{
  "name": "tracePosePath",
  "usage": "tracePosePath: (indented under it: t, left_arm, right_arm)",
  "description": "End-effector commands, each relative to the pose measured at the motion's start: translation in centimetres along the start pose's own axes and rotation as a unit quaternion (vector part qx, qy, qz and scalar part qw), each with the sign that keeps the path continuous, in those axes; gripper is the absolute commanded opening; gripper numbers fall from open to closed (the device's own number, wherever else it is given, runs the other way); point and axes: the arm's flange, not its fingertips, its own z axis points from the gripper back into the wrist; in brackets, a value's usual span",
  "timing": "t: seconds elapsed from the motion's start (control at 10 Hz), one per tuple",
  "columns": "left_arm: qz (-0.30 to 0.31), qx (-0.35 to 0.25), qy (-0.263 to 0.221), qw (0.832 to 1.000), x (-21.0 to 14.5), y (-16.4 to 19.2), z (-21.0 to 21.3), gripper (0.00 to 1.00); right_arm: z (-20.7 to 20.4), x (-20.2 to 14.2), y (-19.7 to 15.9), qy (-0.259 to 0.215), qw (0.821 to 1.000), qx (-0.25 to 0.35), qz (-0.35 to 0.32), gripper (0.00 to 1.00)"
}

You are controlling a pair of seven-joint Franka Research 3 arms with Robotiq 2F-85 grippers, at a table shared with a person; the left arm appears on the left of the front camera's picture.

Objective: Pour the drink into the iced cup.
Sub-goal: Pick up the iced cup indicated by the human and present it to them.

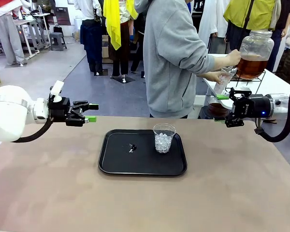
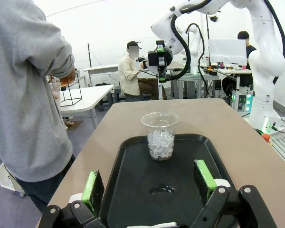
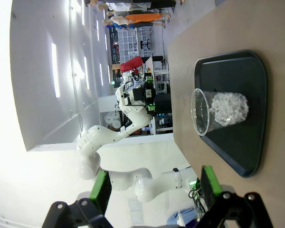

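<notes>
On tray point(image 1: 111, 164), right half: your cup point(image 1: 164, 137) of ice, upright. Small wet patch point(image 1: 131, 147) left of it, mid-tray. Left gripper point(image 1: 92, 112) hangs off tray's far-left corner, jaws wide, holding nothing. Right gripper point(image 1: 221, 108) off tray's far-right side, jaws wide, nothing held. Drink point(image 1: 250, 67) in jar point(image 1: 255, 46) on side table point(image 1: 275, 84), well beyond tray's right. Person point(image 1: 176, 58) stands behind tray, hand point(image 1: 232, 58) at jar, holding small cup point(image 1: 224, 81) below it.
</notes>
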Motion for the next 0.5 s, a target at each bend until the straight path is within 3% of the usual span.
tracePosePath:
  t: [0.0, 0.4]
  left_arm:
    - [0.0, -0.002, -0.003, 1.0, 0.13, 0.01, -0.06, 1.0]
    - [0.0, -0.002, -0.003, 1.0, 0.13, 0.01, -0.06, 1.0]
  right_arm:
    - [-0.02, 0.11, 0.12, -0.002, 1.0, -0.002, 0.002, 1.0]
    - [-0.02, 0.11, 0.12, -0.002, 1.0, -0.002, 0.002, 1.0]
